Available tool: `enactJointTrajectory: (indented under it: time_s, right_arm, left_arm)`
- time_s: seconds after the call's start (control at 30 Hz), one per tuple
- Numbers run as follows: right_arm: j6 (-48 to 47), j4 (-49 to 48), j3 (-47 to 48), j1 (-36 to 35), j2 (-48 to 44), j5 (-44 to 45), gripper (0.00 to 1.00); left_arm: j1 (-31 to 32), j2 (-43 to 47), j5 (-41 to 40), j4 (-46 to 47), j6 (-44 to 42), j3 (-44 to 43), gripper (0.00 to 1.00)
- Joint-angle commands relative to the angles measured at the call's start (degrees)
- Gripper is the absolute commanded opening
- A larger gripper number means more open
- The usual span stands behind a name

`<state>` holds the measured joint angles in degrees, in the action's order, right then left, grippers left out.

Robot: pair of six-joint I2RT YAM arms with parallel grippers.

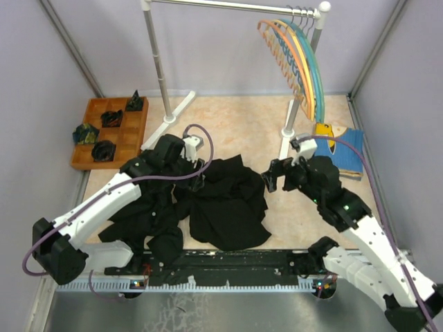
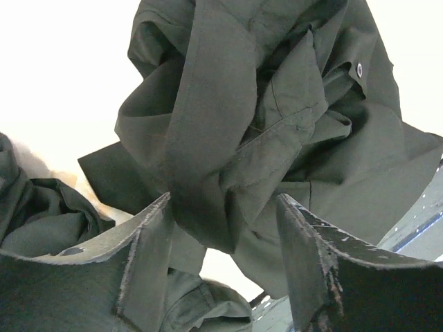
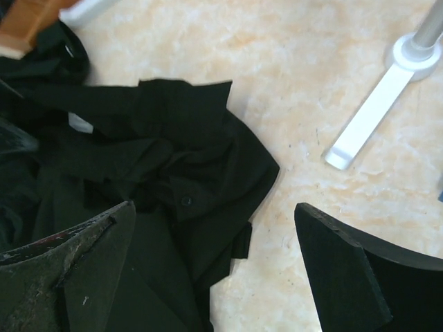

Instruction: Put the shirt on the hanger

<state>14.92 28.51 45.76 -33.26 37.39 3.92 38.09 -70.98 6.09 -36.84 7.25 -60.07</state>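
The black shirt [image 1: 228, 204] lies crumpled on the table's middle. My left gripper [image 1: 199, 180] is over its left edge. In the left wrist view the jaws stand apart, with a bunched fold of the shirt [image 2: 277, 104] hanging between the fingers [image 2: 149, 242]. My right gripper [image 1: 271, 178] is open and empty, just right of the shirt's right edge. In the right wrist view the shirt [image 3: 152, 166] lies under the left finger and much of the gap, with bare table at the gap's right. The orange hanger [image 1: 279, 57] hangs on the rack at the back right, far from both grippers.
Other black clothes [image 1: 142, 218] lie piled at the shirt's left. A wooden tray [image 1: 88, 158] with small dark items stands at the back left. The rack's pole [image 1: 158, 62] and white foot [image 3: 367, 117] stand behind. Yellow and teal hangers [image 1: 315, 76] hang beside the orange one. A blue-and-yellow garment [image 1: 342, 149] lies at the right.
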Motion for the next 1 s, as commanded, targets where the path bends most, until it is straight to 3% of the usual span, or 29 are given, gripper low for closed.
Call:
enactJointTrajectory:
  time_s: [0.0, 0.27, 0.43, 0.53, 0.77, 0.97]
  right_arm:
    - [-2.9, -1.8, 3.5, -0.2, 7.6, -3.8, 0.99]
    - [-3.0, -6.0, 6.7, -0.2, 19.0, -5.1, 0.99]
    - [-4.7, -9.8, 6.5, -0.3, 21.2, -8.4, 0.99]
    - [-8.1, -12.1, 7.6, -0.2, 23.8, -12.3, 0.99]
    - [-8.8, -16.1, 9.6, -0.3, 29.0, -14.8, 0.99]
    - [-8.5, -17.2, 8.1, -0.2, 29.5, -14.7, 0.99]
  left_arm:
    - [-0.6, 3.7, -5.5, 2.7, 5.4, 2.3, 0.69]
    - [0.2, 7.9, -16.9, 3.0, 28.5, 6.8, 0.82]
    - [7.5, 6.3, -28.9, 1.1, 38.1, 8.2, 0.83]
    - [10.4, 3.5, -35.4, -4.7, 43.9, 7.3, 0.80]
    - [10.6, 3.4, -39.9, -7.2, 56.6, 11.1, 0.72]
    - [10.6, 8.0, -36.0, 6.2, 59.9, 17.7, 0.79]
